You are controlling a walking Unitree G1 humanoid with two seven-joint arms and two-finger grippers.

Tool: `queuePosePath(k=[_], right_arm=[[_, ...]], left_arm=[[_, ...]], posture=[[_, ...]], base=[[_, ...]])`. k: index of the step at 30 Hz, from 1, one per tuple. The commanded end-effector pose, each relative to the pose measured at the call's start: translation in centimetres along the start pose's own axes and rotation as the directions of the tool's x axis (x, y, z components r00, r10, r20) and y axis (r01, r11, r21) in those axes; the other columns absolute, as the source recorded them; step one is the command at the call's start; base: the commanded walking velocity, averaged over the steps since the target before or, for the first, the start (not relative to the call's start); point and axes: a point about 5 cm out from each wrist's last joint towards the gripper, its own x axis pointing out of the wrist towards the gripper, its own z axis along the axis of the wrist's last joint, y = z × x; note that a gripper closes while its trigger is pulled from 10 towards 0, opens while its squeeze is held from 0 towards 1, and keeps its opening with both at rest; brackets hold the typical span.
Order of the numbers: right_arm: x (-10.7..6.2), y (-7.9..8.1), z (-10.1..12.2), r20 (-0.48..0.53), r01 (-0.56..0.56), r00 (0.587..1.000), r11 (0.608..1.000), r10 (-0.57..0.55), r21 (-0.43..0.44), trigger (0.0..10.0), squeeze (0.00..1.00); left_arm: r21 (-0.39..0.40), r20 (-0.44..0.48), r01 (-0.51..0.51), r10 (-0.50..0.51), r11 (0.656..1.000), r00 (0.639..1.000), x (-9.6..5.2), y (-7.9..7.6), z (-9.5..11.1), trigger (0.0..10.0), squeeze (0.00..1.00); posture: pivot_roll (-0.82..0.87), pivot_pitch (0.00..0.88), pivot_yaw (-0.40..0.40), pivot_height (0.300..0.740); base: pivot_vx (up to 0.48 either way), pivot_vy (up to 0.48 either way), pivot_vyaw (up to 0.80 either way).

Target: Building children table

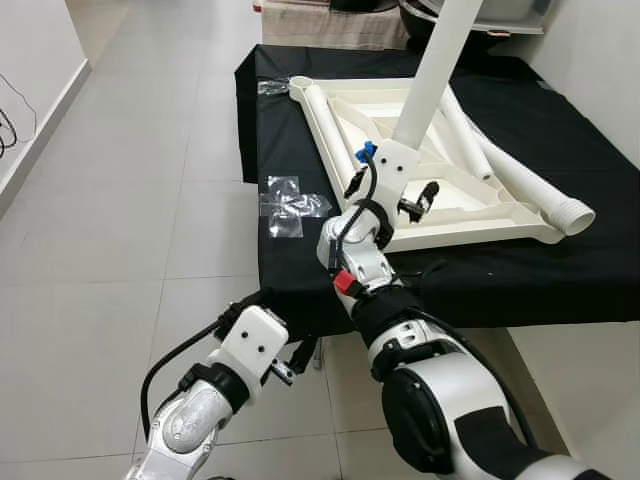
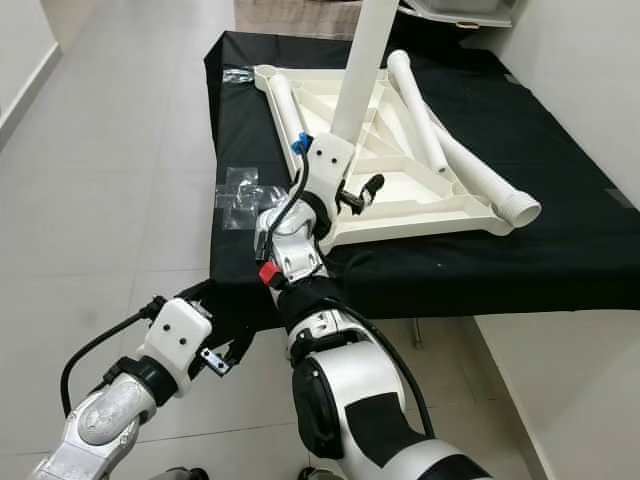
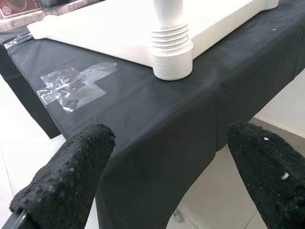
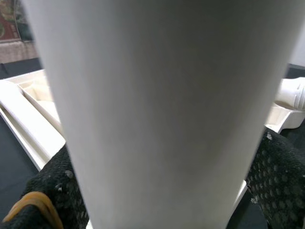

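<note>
My left gripper (image 3: 167,186) hangs low by the black cloth's (image 1: 500,280) edge w/ its nubby fingers apart, holding nothing. My right gripper (image 4: 157,191) is clamped round a smooth white tube leg (image 1: 440,60), upright over the ribbed tabletop (image 1: 420,215) lying upside-down on the cloth.

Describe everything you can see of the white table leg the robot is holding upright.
The held table leg is a smooth, round white tube, plastic by the look of it, running up out of frame. It stands nearly upright, leaning slightly, over the near part of the upside-down white tabletop on the black-covered surface. The right end effector is shut on it, black fingers pressing on either side. Its lower end is hidden behind the wrist.
</note>
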Motion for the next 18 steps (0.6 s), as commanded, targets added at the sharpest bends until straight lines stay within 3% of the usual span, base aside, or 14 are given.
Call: queuePosePath(k=[1,18], right_arm=[[-0.59,0.0,-0.63,-0.038,-0.005,0.999,1.0,0.005,0.012,10.0,0.0],[-1.23,-0.38,-0.3,-0.051,-0.108,0.992,0.993,0.111,0.055,10.0,0.0]], left_arm=[[0.004,-0.009,0.01,-0.01,1.0,1.0,0.02,-0.11,-0.29,10.0,0.0],[-0.006,-0.012,0.011,-0.011,1.0,1.0,0.24,-0.36,-0.55,10.0,0.0]], posture=[[0.11,0.166,-0.103,0.74],[0.09,0.17,-0.099,0.74]], base=[[0.0,0.0,0.0],[0.0,0.0,0.0]])
